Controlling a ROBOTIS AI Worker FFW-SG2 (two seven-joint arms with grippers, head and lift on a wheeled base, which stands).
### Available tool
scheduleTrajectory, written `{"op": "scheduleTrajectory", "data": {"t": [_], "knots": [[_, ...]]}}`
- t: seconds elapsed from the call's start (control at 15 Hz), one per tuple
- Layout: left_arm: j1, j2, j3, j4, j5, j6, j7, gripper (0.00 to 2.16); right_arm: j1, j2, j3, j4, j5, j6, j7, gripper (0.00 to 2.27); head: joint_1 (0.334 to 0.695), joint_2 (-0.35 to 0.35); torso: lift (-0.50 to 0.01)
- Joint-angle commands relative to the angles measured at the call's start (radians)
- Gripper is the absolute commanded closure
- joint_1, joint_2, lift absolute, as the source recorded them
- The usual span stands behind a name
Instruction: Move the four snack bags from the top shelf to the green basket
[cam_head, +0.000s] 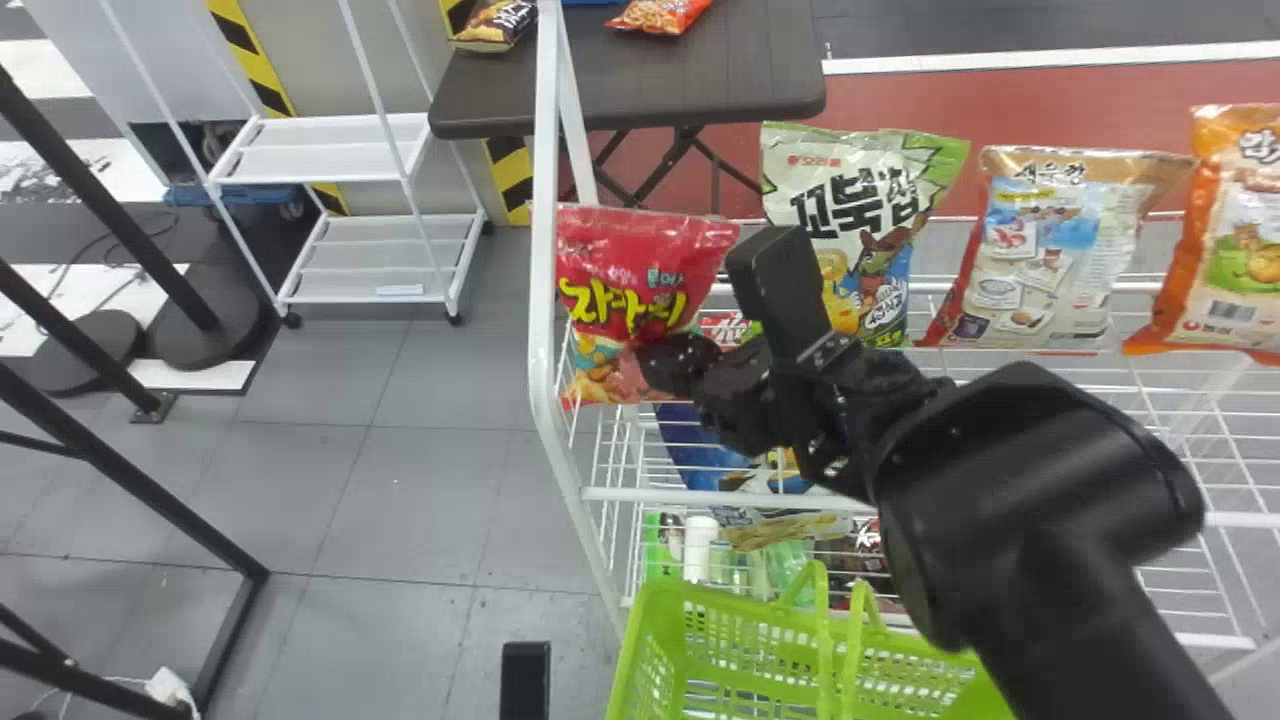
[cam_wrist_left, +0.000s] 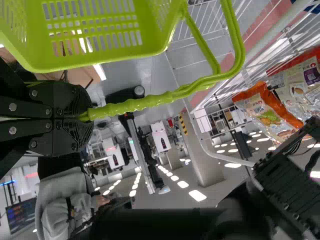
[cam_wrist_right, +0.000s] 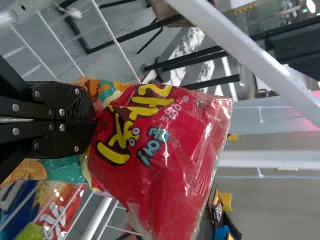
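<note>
Red | gripped partly hidden snack bag (cam_head: 650, 265) in right hand (cam_head: 657, 364) | Green | held cut-off basket (cam_head: 722, 618) in left hand (cam_head: 525, 680)

The head view's bottom edge cuts off the green basket (cam_head: 661, 607)

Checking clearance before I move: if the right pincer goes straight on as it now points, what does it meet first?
Probably the white post, with the red bag held in the right pincer touching it first. Depth is unclear, so it might pass just beside it.
</note>
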Motion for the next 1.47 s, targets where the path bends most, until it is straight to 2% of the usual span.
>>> {"op": "scheduleTrajectory", "data": {"t": [0.0, 0.07, 0.27, 0.4, 0.53, 0.6, 0.67, 0.8, 0.93, 1.07, 1.2, 1.4], "knots": [[-0.001, -0.005, -0.001, -0.001, -0.006, 0.0, -0.001, 1.58, 0.091, 0.001, 0.032, -0.184, 0.065, 0.089, -0.062, 2.25, 0.695, 0.156, 0.0], [-0.001, -0.008, -0.003, 0.0, -0.009, 0.0, -0.003, 1.58, 0.132, 0.001, 0.03, -0.266, 0.073, 0.126, -0.076, 2.25, 0.695, 0.155, 0.0], [-0.001, -0.019, -0.001, -0.004, -0.018, 0.0, -0.003, 1.58, 0.254, -0.089, -0.045, -0.485, 0.057, 0.206, -0.123, 2.25, 0.695, 0.13, 0.0], [0.002, -0.027, -0.001, -0.009, -0.023, 0.0, -0.004, 1.58, 0.356, -0.152, -0.117, -0.634, 0.042, 0.239, -0.137, 2.25, 0.695, 0.032, 0.0], [0.007, -0.031, 0.003, -0.012, -0.023, 0.0, -0.009, 1.58, 0.49, -0.176, -0.224, -0.759, 0.031, 0.248, -0.134, 2.25, 0.695, -0.045, 0.0], [0.007, -0.036, 0.006, -0.012, -0.024, 0.0, -0.009, 1.58, 0.563, -0.196, -0.301, -0.818, -0.015, 0.245, -0.131, 2.25, 0.695, -0.082, 0.0], [0.007, -0.044, 0.016, -0.01, -0.026, 0.0, -0.009, 1.58, 0.637, -0.201, -0.382, -0.868, -0.065, 0.239, -0.119, 2.25, 0.695, -0.172, 0.0], [0.019, -0.067, 0.045, -0.012, -0.026, 0.0, -0.013, 1.58, 0.735, -0.201, -0.474, -0.927, -0.079, 0.23, -0.105, 2.25, 0.695, -0.252, 0.0], [0.047, -0.091, 0.08, -0.02, -0.027, -0.006, -0.018, 1.58, 0.784, -0.201, -0.562, -0.96, -0.128, 0.328, -0.054, 2.25, 0.695, -0.339, 0.0], [0.068, -0.113, 0.097, -0.029, -0.035, -0.025, -0.02, 1.58, 0.816, -0.195, -0.596, -0.971, -0.131, 0.445, -0.005, 2.25, 0.695, -0.35, 0.0], [0.071, -0.122, 0.097, -0.035, -0.046, -0.025, -0.02, 1.58, 0.869, -0.172, -0.613, -0.974, -0.131, 0.531, 0.025, 2.25, 0.695, -0.35, 0.0], [0.077, -0.131, 0.095, -0.049, -0.06, -0.021, -0.02, 1.58, 0.899, -0.117, -0.605, -0.934, -0.138, 0.571, 0.064, 2.25, 0.695, -0.35, 0.0]]}}
